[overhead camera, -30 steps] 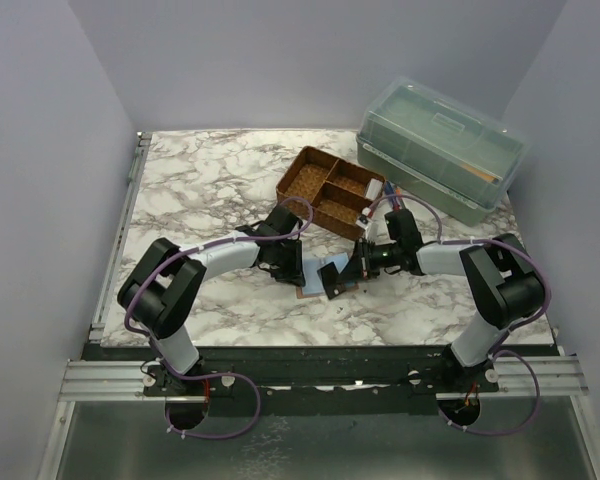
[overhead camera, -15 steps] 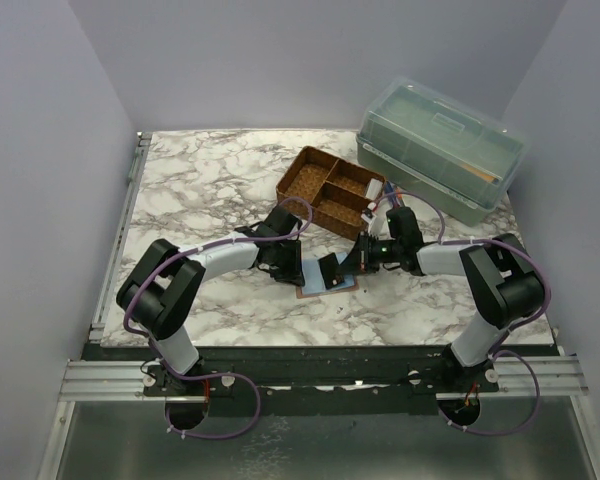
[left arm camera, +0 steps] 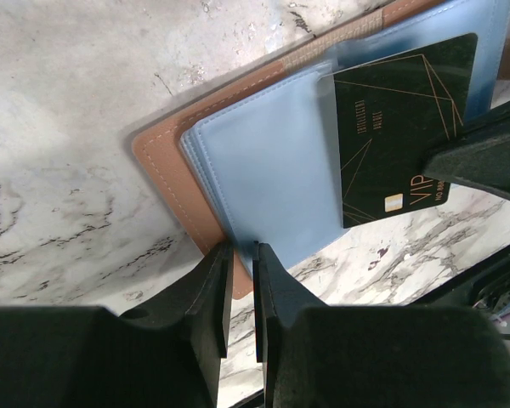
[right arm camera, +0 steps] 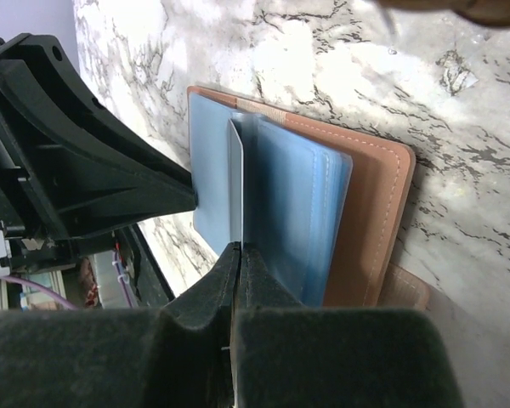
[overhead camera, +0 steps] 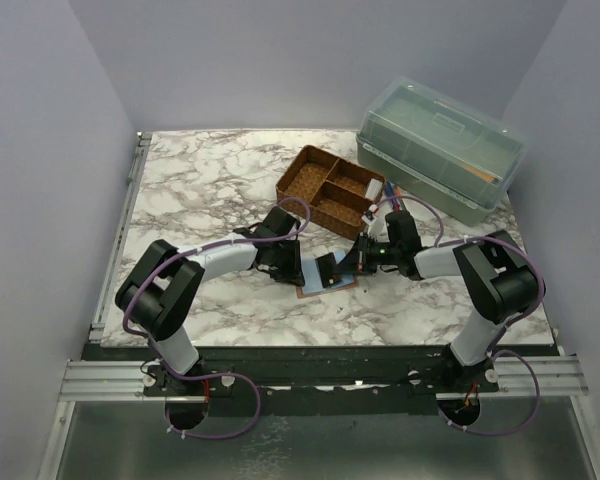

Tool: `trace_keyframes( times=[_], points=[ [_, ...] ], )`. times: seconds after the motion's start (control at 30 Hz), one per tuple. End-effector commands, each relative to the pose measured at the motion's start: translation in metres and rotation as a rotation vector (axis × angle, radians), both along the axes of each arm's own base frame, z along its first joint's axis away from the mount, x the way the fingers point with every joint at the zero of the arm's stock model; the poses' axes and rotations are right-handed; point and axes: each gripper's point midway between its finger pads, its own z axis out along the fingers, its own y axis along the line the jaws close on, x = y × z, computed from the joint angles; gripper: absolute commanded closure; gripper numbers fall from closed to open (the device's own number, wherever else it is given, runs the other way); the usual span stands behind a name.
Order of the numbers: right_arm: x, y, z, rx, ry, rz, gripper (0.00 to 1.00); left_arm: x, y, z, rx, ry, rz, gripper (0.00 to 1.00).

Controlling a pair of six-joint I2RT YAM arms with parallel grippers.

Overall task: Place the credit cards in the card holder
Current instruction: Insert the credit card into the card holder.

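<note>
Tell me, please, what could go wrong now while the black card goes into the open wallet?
1. The black rectangular card with gold lines, pinched in the right hand, sits only partly in a blue pocket of the tan leather wallet. It may catch on the pocket edge and bend.
2. The left hand seems to pinch only one thin edge of the wallet. A hard push could slide the wallet on the marble table.

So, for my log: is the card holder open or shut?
Open: the card holder lies spread, blue pockets up; left pincer pinches its edge, right pincer holds a black card.
</note>
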Motion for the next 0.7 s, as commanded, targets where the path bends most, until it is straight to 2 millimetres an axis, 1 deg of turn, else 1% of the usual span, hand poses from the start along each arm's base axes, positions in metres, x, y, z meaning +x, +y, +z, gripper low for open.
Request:
trace_keyframes(
  times=[0.0, 0.33, 0.47, 0.57, 0.67],
  points=[
    [0.002, 0.002, -0.009, -0.006, 0.008, -0.061, 1.00, -0.015, 0.001, -0.013, 0.006, 0.038, -0.007, 0.79],
    [0.000, 0.003, -0.023, -0.031, 0.018, -0.078, 1.00, -0.018, -0.005, -0.009, -0.019, 0.030, -0.013, 0.79],
    [0.001, -0.003, -0.032, -0.102, 0.016, -0.092, 0.95, -0.016, -0.003, -0.001, -0.025, 0.002, -0.011, 0.79],
    [0.002, -0.006, -0.036, -0.134, 0.012, -0.096, 0.92, -0.015, -0.001, 0.013, -0.041, -0.042, 0.000, 0.71],
    [0.002, -0.007, -0.039, -0.150, 0.014, -0.101, 0.91, -0.010, 0.001, 0.026, -0.052, -0.094, 0.011, 0.56]
  ],
)
